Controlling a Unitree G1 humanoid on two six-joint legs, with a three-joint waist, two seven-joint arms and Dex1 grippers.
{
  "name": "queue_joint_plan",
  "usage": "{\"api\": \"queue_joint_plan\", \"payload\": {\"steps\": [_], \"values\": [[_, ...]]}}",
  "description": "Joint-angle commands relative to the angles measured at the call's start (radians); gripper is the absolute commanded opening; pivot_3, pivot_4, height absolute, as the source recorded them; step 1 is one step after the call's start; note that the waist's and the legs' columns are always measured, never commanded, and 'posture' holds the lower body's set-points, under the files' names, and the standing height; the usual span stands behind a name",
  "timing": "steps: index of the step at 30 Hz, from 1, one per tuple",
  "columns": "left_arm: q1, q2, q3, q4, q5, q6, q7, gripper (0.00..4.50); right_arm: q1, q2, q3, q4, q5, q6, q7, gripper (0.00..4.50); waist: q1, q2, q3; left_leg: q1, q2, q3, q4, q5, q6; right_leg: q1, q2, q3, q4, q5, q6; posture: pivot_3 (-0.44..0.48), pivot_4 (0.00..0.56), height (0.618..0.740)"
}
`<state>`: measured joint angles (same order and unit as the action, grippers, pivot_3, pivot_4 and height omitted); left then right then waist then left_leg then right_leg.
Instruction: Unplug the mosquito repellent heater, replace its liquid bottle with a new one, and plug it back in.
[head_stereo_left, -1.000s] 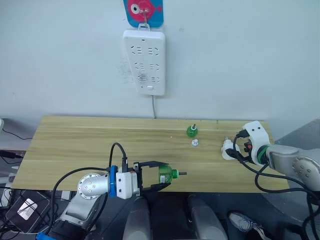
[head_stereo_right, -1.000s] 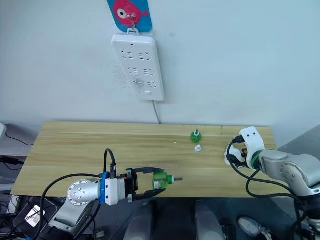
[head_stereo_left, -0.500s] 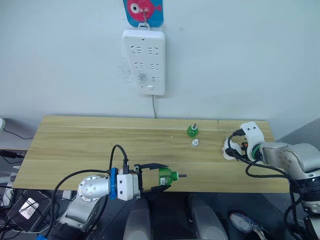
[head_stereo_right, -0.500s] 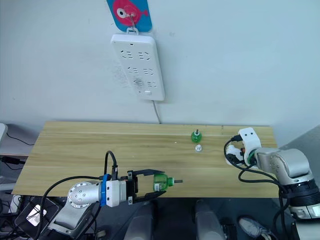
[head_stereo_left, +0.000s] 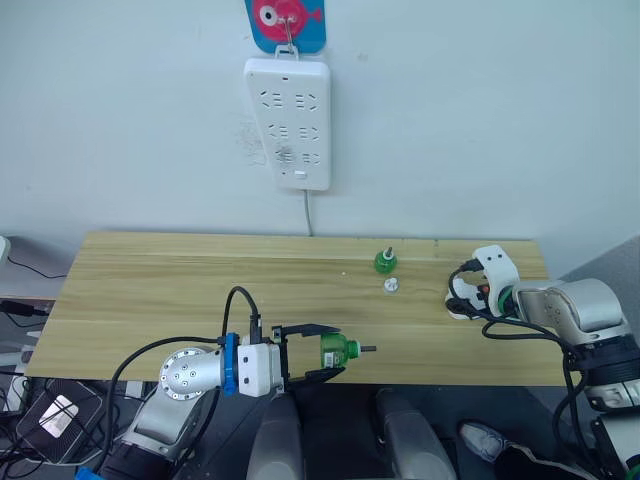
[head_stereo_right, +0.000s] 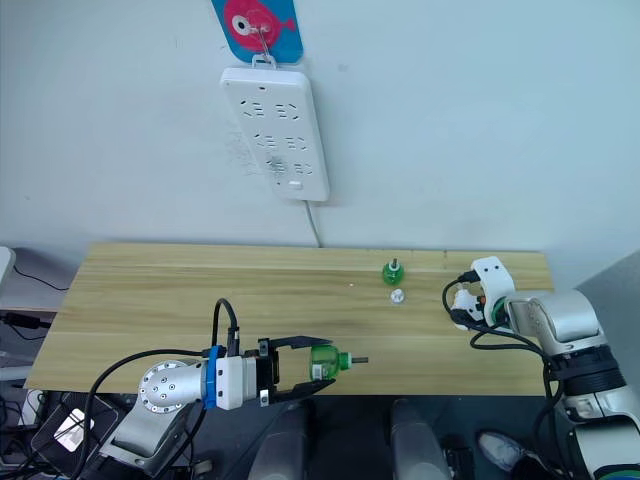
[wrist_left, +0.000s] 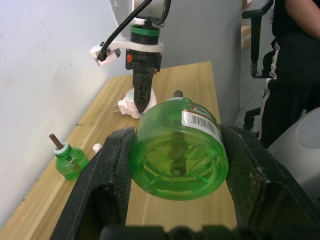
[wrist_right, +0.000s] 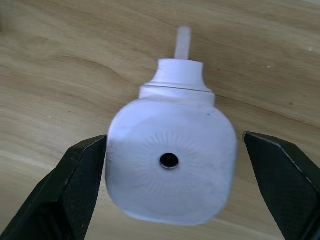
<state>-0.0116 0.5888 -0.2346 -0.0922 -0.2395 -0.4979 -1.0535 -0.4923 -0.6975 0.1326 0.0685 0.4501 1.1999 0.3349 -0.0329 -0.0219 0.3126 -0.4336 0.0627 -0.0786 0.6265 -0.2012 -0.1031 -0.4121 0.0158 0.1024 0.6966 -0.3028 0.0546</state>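
Left arm holds a bottle at the near edge; right sits at the heater.
Head views: we see the left gripper (head_stereo_left: 318, 352) at the light wooden table's (head_stereo_left: 180, 290) near edge, the small white rounded plastic mosquito repellent heater (head_stereo_left: 457, 300) far right, a second small green bottle (head_stereo_left: 383, 262) standing upright. Left wrist: fingers clamp the clear green liquid bottle (wrist_left: 179, 150) by its sides. Right wrist: the right gripper (wrist_right: 170, 200) straddles the heater, fingers wide, left finger touching it, right finger apart.

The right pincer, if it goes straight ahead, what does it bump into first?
Most likely the white heater. It lies on the wooden table straight ahead, between the open fingers of the right pincer.
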Motion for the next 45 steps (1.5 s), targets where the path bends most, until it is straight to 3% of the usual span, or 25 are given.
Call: {"api": "queue_joint_plan", "payload": {"steps": [1, 2, 5, 10, 13, 14, 16, 19, 24, 27, 34, 45], "values": [[-0.002, -0.004, -0.008, -0.044, -0.005, 0.011, 0.003, 2.33, 0.001, -0.001, -0.014, -0.023, -0.024, -0.010, 0.028, 3.28, 0.000, 0.000, 0.000, 0.000, 0.000, 0.000, 0.000, 0.000, 0.000, 0.000, 0.000, 0.000, 0.000, 0.000, 0.000, 0.007, 0.320, 0.735], [-0.005, -0.004, -0.009, -0.048, -0.007, 0.019, 0.002, 2.33, 0.006, -0.002, -0.019, -0.031, -0.028, -0.009, 0.032, 3.00, 0.000, 0.000, 0.000, 0.000, 0.000, 0.000, 0.000, 0.000, 0.000, 0.000, 0.000, 0.000, 0.000, 0.000, 0.000, 0.005, 0.320, 0.735], [-0.012, -0.002, -0.005, -0.060, -0.019, 0.054, 0.002, 2.33, 0.020, -0.007, -0.042, -0.061, -0.033, -0.007, 0.047, 2.97, 0.000, 0.000, 0.000, 0.000, 0.000, 0.000, 0.000, 0.000, 0.000, 0.000, 0.000, 0.000, 0.000, 0.000, 0.000, 0.003, 0.315, 0.735], [-0.044, 0.036, 0.027, -0.171, -0.161, 0.424, 0.040, 2.33, 0.083, -0.039, -0.199, -0.236, 0.065, 0.036, 0.132, 2.97, -0.001, 0.001, 0.002, 0.000, 0.000, 0.000, 0.000, 0.000, 0.000, 0.000, 0.000, 0.000, 0.000, 0.000, 0.001, 0.000, 0.305, 0.735], [-0.084, 0.078, 0.078, -0.260, -0.379, 0.773, 0.105, 2.33, 0.187, -0.052, -0.368, -0.419, 0.226, 0.050, 0.252, 2.97, 0.002, 0.002, 0.003, -0.001, 0.000, -0.002, -0.001, 0.000, 0.000, 0.000, 0.000, -0.002, 0.000, 0.000, 0.001, -0.010, 0.298, 0.735], [-0.092, 0.085, 0.099, -0.275, -0.447, 0.858, 0.125, 2.33, 0.213, -0.009, -0.451, -0.459, 0.324, 0.068, 0.278, 2.97, 0.000, 0.002, 0.003, -0.001, 0.000, -0.003, -0.001, 0.000, 0.000, 0.000, 0.000, -0.003, 0.000, -0.001, 0.001, -0.014, 0.297, 0.735], [-0.106, 0.096, 0.140, -0.287, -0.556, 0.986, 0.142, 2.33, 0.247, 0.077, -0.585, -0.523, 0.512, 0.138, 0.270, 2.97, -0.002, 0.002, 0.002, -0.001, 0.000, -0.003, -0.001, 0.000, 0.000, 0.001, 0.000, -0.004, 0.000, -0.001, 0.001, -0.025, 0.292, 0.735], [-0.143, 0.088, 0.208, -0.297, -0.730, 1.155, 0.196, 2.33, 0.290, 0.135, -0.665, -0.580, 0.793, 0.209, 0.197, 2.97, -0.008, 0.002, 0.003, 0.000, 0.000, -0.003, -0.001, 0.000, 0.000, 0.002, 0.000, -0.004, 0.000, 0.000, 0.001, -0.038, 0.286, 0.735], [-0.180, 0.083, 0.268, -0.338, -0.949, 1.332, 0.259, 2.33, 0.358, 0.132, -0.588, -0.602, 1.170, 0.092, -0.035, 2.97, -0.020, 0.002, 0.002, 0.000, 0.000, -0.002, 0.001, 0.000, 0.000, 0.002, 0.000, -0.003, 0.000, 0.000, 0.001, -0.040, 0.280, 0.735], [-0.201, 0.082, 0.274, -0.344, -0.974, 1.367, 0.258, 2.33, 0.372, 0.101, -0.503, -0.607, 1.291, 0.007, -0.137, 2.97, -0.022, 0.002, 0.002, 0.000, 0.000, -0.002, 0.001, 0.000, 0.000, 0.002, 0.000, -0.003, 0.000, 0.000, 0.001, -0.036, 0.276, 0.735], [-0.223, 0.064, 0.274, -0.338, -0.966, 1.387, 0.256, 2.33, 0.370, 0.025, -0.377, -0.618, 1.412, -0.126, -0.220, 2.97, -0.023, 0.001, 0.002, -0.001, 0.000, -0.002, 0.001, 0.000, 0.000, 0.001, 0.000, -0.003, 0.000, 0.000, 0.001, -0.031, 0.271, 0.735], [-0.230, 0.057, 0.266, -0.350, -0.961, 1.401, 0.226, 2.33, 0.379, -0.054, -0.288, -0.651, 1.449, -0.219, -0.209, 2.97, -0.020, 0.001, 0.002, 0.000, 0.000, -0.002, 0.001, 0.000, 0.000, 0.001, 0.000, -0.003, 0.000, 0.000, 0.001, -0.028, 0.266, 0.735]]}}
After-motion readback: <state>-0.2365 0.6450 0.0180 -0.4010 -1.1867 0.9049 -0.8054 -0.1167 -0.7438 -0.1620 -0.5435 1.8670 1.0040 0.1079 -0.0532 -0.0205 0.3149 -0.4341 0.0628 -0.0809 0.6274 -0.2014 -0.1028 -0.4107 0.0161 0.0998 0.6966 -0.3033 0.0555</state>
